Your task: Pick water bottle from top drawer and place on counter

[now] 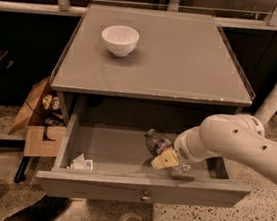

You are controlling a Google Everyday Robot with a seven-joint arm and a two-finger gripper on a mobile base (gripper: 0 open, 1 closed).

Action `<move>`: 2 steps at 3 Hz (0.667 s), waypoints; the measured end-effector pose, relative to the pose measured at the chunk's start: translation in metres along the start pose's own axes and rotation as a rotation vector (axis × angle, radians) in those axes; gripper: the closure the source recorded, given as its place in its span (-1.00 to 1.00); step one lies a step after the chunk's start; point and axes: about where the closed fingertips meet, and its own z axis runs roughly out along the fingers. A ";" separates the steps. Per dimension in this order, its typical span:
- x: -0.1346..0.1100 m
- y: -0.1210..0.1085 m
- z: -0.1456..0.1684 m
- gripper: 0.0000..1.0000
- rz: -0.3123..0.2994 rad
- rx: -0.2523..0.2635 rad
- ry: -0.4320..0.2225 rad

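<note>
Currently the top drawer (93, 187) is pulled fully out from under the desk (184, 63), with its small round knob (145, 199) at the middle of the front panel. We note the water bottle (156, 141) inside the drawer, right of centre, on its side. One end points toward the back left. The other end shows to the right of the tool's yellowish pad.

The tool sits down inside the drawer, at the near right end of the bottle, at the tip of the white arm (240, 145) that enters from the right edge. A yellowish pad on it overlaps the bottle. We cannot tell whether the tool is apart, together or clamped on the bottle, and we cannot tell whether the bottle is lifted off the drawer floor.

Other contents of the drawer: a small crumpled white packet (81, 163) in the front left corner, well apart from the bottle.

On the desk: a white bowl (120, 39), upright, toward the back left.

On the speckled floor to the left of the cabinet: an open cardboard box (38, 125).
</note>
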 end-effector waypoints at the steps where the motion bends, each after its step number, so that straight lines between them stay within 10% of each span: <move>1: 0.007 -0.004 0.016 -0.56 0.016 0.044 -0.025; 2: 0.017 -0.008 0.032 -0.60 0.017 0.069 -0.045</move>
